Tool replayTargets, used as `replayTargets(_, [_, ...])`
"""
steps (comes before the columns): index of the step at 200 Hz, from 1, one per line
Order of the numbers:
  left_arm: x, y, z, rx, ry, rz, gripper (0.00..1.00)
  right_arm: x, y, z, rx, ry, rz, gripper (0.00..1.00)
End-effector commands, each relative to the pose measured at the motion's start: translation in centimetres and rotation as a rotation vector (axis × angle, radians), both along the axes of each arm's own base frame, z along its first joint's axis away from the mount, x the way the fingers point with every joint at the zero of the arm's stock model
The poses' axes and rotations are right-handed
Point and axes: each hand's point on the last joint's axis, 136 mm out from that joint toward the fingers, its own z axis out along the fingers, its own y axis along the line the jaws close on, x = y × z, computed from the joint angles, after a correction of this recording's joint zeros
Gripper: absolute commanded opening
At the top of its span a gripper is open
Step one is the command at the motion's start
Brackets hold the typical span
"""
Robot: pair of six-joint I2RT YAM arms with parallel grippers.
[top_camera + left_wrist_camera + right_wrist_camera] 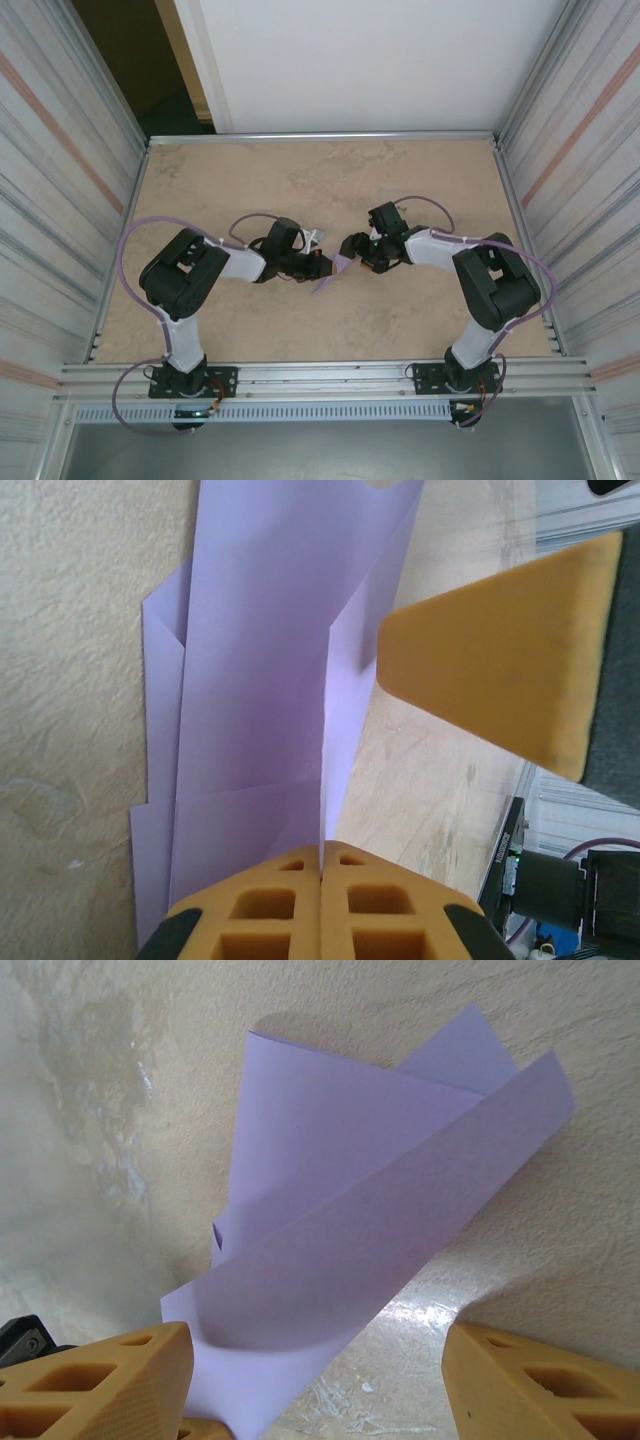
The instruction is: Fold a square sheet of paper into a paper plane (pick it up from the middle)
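Gently handle the thin, light, floppy paper [380,1190]. See left gripper [320,875] pinched shut on its edge, right gripper [315,1345] partly open. Grab the stiff fold.

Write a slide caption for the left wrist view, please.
Left gripper shut on the partly folded lavender paper, beige table behind.

One camera looks down from behind my arms [190,280]; both wrist cameras, close behind my orange fingers [290,920], share the folded lavender paper [370,1210].
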Motion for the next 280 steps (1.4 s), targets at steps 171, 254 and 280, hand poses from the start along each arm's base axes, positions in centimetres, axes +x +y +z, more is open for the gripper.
replayTargets(171, [-1.0,2.9,1.0,0.164,-0.095,-0.009,0.34,-1.3,-0.6,-5.3,-0.214,0.144,0.009,0.65])
replayTargets(254, [-1.7,2.5,-0.4,0.263,-0.099,-0.061,0.37,-1.4,-0.5,-5.5,-0.220,0.155,0.006,0.66])
replayTargets(280, [-1.8,2.7,-1.2,0.290,-0.094,-0.072,0.37,-1.4,-0.5,-5.6,-0.220,0.160,0.004,0.66])
